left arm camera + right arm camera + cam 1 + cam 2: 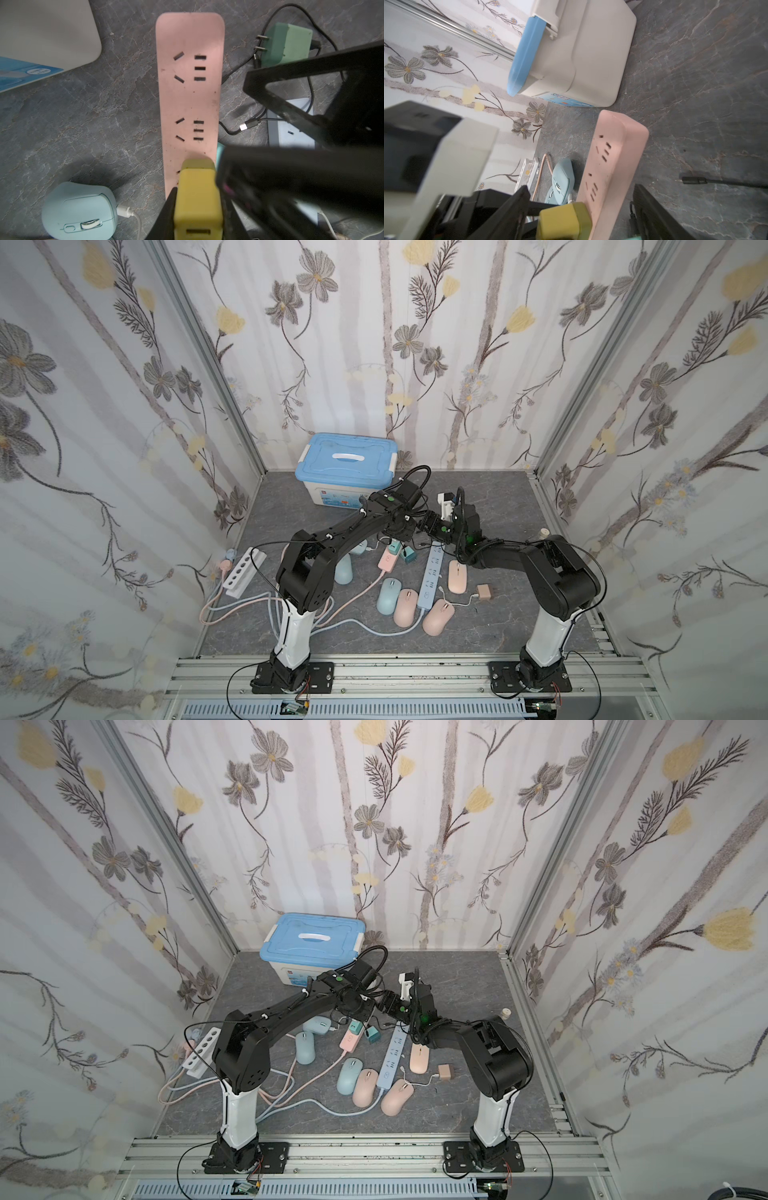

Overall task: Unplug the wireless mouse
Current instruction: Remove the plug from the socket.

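Beside the left gripper [197, 200] clamping a yellow charger [196, 185] lies the mouse [79, 209].

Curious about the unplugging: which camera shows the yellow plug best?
Left wrist: the yellow plug is close, nearly whole. Right wrist crops it at the edge; in both top views arms cover it.

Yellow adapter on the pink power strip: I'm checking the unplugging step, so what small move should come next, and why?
Probably pull the left pincer straight away from the face of the pink power strip. It is shut on the yellow adapter, which looks seated in a socket partway along the strip. The open right pincer straddles the strip, seemingly placed to steady it.
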{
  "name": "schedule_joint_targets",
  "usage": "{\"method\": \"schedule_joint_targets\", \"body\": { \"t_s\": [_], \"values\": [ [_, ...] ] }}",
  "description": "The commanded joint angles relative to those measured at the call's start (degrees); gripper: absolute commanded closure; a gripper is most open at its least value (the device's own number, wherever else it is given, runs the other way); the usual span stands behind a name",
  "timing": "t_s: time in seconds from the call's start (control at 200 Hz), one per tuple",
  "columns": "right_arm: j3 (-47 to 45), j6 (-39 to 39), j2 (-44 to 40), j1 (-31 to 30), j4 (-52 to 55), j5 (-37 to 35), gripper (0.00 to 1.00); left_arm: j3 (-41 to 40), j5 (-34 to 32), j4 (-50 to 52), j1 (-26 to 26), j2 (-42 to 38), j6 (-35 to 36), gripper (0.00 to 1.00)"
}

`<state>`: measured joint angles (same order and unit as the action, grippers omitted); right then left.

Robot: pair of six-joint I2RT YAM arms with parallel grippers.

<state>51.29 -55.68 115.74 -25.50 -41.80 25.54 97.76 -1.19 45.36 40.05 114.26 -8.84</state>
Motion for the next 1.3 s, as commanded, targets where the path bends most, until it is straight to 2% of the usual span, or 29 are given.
{"method": "schedule_joint_targets", "body": {
  "t_s": [0.0, 0.205, 0.4, 0.535, 0.649, 0.764, 0.834, 1.059, 1.299],
  "values": [
    [1.01, -2.6, 2.08, 0.09, -4.75, 1.98, 0.21, -0.7, 1.65, -3.78, -0.06, -1.45, 1.67, 1.0],
    [1.63, -4.8, 5.2, 0.28, -11.59, 3.51, 0.25, -3.93, 4.12, -6.22, -0.06, -3.6, 2.23, 1.0],
    [3.29, -5.74, 7.6, 0.27, -13.12, 4.25, 0.35, -5.75, 5.63, -7.36, -0.06, -5.26, 2.77, 1.0],
    [3.51, -7.36, 8.74, 0.1, -15.23, 4.41, 0.44, -6.91, 6.72, -8.66, -0.11, -6.02, 2.68, 1.0],
    [3.0, -8.84, 9.32, -0.16, -17.35, 3.85, 0.62, -7.75, 6.65, -9.84, -0.06, -6.43, 2.09, 1.0],
    [2.0, -10.34, 9.58, -0.51, -19.61, 2.3, 0.83, -10.79, 5.38, -13.45, -0.06, -8.73, 0.84, 1.0],
    [1.24, -11.62, 9.84, -0.76, -21.74, 1.25, 1.0, -12.42, 4.54, -15.62, -0.07, -10.18, -0.09, 1.0],
    [-0.83, -17.08, 11.65, -1.42, -29.31, -2.52, 1.0, -14.08, 3.45, -16.96, 0.2, -12.35, -2.93, 1.0],
    [-2.32, -19.43, 11.85, -2.09, -29.77, -5.22, 1.0, -22.47, 2.02, -21.53, 0.37, -16.29, -8.71, 1.0]
  ]
}}
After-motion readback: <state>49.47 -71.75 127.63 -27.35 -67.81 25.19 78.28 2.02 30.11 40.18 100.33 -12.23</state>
